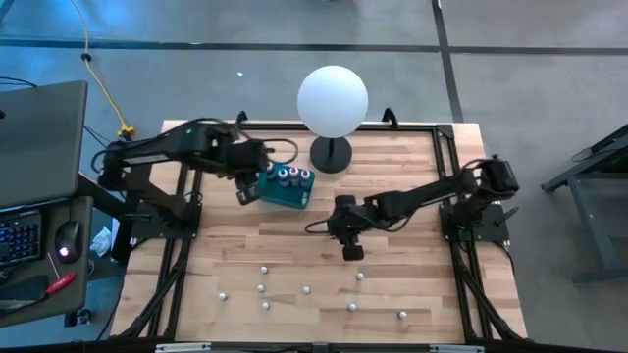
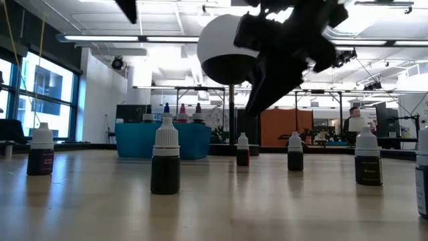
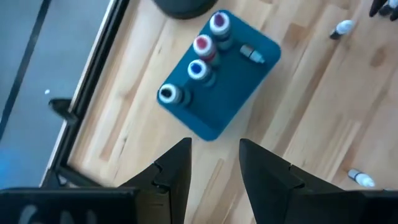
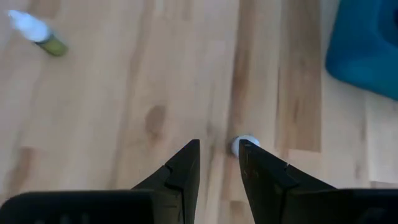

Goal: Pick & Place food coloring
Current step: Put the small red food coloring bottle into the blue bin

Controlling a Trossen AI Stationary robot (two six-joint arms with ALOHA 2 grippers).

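We are hovering our right gripper (image 4: 219, 163), fingers parted, over a food coloring bottle (image 4: 244, 143)

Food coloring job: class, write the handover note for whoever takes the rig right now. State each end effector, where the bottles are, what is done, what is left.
Left end effector: open, empty, hovering beside the teal tray.
Right end effector: open, empty, low over mid-table, a white-capped bottle just past its fingertips.
Done: four bottles stand in a row in the tray; a fifth lies on its side there.
Left: about eight loose bottles stand scattered on the table's near half. Probably next: the right arm takes the one before it.
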